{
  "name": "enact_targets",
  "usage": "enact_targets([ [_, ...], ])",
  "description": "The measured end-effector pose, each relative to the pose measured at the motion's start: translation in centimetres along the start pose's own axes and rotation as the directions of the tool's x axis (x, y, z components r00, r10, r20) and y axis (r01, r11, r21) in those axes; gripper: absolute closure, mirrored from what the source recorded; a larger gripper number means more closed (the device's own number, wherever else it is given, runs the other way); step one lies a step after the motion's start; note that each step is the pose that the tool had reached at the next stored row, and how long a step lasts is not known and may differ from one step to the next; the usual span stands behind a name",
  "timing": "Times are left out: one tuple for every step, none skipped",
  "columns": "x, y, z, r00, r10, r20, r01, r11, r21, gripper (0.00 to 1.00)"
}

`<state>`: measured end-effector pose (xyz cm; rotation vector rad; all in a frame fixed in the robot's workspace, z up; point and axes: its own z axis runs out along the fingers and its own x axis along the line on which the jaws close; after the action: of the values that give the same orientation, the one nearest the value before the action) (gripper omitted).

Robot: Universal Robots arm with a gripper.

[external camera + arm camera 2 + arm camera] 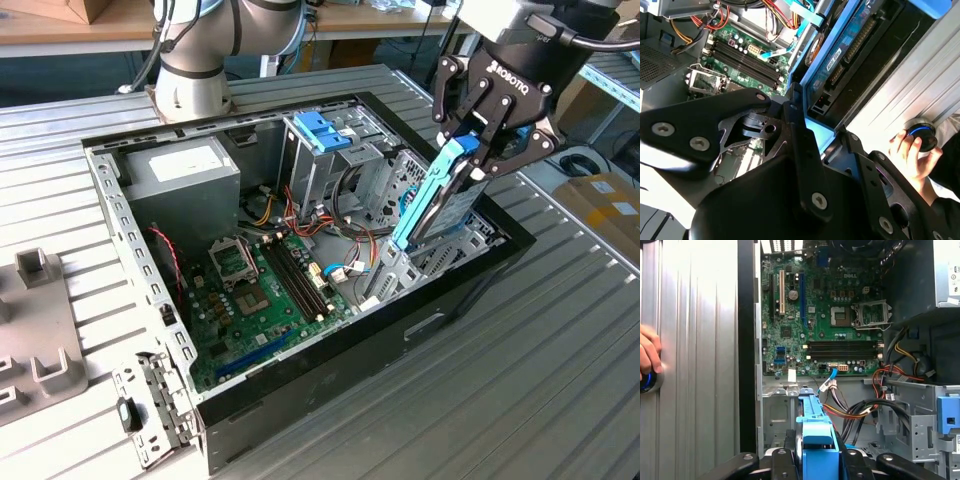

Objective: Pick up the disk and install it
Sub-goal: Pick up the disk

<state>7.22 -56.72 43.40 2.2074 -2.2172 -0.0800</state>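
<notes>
- The disk (pixel 437 195) stood on edge, tilted, its lower end inside the open computer case (pixel 120 215), near the case wall on the exterior view's right;
- the pincer (pixel 487 128) was clamped on its upper end;
- a person's hand (pixel 912 152) rested on a round knob (pixel 921 137) on the desk (pixel 520 380).

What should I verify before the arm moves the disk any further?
1. Grip: gripper shut on the disk at its upper end: ok.
2. Disk pose: tilted on edge, lower end at the drive bay; seated or not: cannot tell.
3. Cables near the bay, lying beside the disk's path: cannot tell if clear.
4. Person's hand on a round device beside the case, outside it: ok.
5. Blue handle on the tall cage apart from the disk: ok.
</notes>
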Motion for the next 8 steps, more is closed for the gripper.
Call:
enact_targets([
  [0.01, 0.00, 0.09, 1.0000, 0.000, 0.0004, 0.000, 1.0000, 0.0000, 0.63],
  [0.01, -0.01, 0.14, 1.0000, 0.000, 0.0003, 0.000, 1.0000, 0.0000, 0.63],
  [0.01, -0.01, 0.19, 1.0000, 0.000, 0.0002, 0.000, 1.0000, 0.0000, 0.63],
  [0.01, -0.01, 0.24, 1.0000, 0.000, 0.0002, 0.000, 1.0000, 0.0000, 0.63],
  [0.01, -0.01, 0.32, 1.0000, 0.000, 0.0004, 0.000, 1.0000, 0.0000, 0.63],
  [0.01, -0.01, 0.36, 1.0000, 0.000, 0.0003, 0.000, 1.0000, 0.0000, 0.63],
  [0.02, -0.02, 0.44, 1.0000, 0.000, 0.0002, 0.000, 1.0000, 0.0000, 0.63],
  [0.02, -0.02, 0.50, 1.0000, 0.000, 0.0004, 0.000, 1.0000, 0.0000, 0.63],
])
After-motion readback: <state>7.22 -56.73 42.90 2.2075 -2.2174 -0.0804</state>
